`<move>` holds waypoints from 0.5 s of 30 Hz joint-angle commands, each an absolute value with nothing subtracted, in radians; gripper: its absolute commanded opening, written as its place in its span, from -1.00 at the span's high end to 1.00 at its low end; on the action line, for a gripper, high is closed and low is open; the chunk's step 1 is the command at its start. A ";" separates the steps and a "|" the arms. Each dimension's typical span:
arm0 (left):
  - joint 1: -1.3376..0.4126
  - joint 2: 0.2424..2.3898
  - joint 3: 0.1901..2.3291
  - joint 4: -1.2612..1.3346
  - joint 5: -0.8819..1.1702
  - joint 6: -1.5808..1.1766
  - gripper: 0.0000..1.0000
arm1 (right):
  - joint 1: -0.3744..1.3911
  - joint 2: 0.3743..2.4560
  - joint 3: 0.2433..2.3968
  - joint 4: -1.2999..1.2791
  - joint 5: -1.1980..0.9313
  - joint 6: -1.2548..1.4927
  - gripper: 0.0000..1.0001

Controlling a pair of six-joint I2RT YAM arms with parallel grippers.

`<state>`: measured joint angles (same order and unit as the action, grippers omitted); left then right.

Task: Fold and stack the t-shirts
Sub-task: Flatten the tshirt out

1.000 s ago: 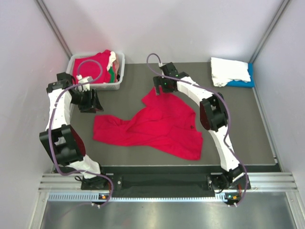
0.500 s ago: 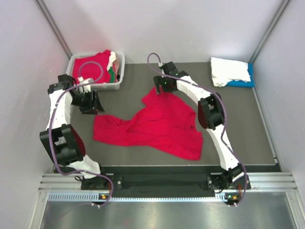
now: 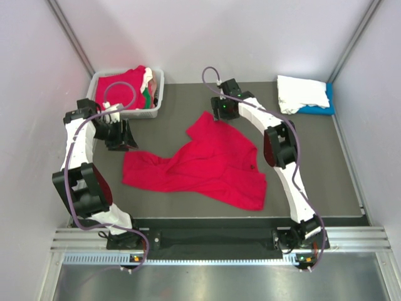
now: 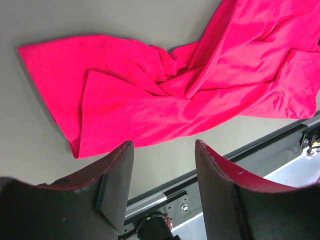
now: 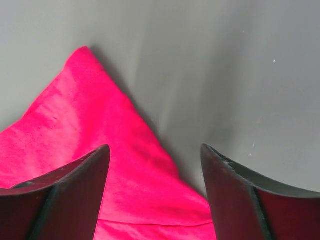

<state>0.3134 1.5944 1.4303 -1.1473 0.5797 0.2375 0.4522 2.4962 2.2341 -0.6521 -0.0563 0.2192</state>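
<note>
1. Top external view: the red shirt (image 3: 200, 166) is lying crumpled on the table (image 3: 313, 163), between my claws.
2. My right claw (image 5: 155, 152) is hovering spread wide above the shirt's far corner, gripping nothing.
3. My left claw (image 4: 164, 147) is hanging spread and empty, just beside the shirt's left end.
4. A white shirt (image 3: 301, 93) is resting on a blue shirt (image 3: 321, 111), far right.

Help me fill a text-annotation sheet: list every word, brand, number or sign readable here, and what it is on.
No readable text. The crumpled bright red t-shirt is plain in every view, no print or tag showing. The pale translucent plastic tub and the folded white t-shirt show no marking. The small lit spots on the base rail are too small to read.
</note>
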 commanded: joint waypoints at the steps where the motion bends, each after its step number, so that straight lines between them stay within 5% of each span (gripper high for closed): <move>1: 0.318 1.572 1.427 -1.112 0.607 0.250 -0.14 | 0.463 2.513 2.276 -0.647 -0.087 0.221 -0.36; 11: 0.316 1.574 1.440 -1.115 0.615 0.247 -0.14 | 0.515 2.499 2.227 -0.632 -0.071 0.209 -0.45; 15: 0.318 1.571 1.442 -1.118 0.618 0.250 -0.14 | 0.532 2.505 2.220 -0.630 -0.068 0.209 -0.26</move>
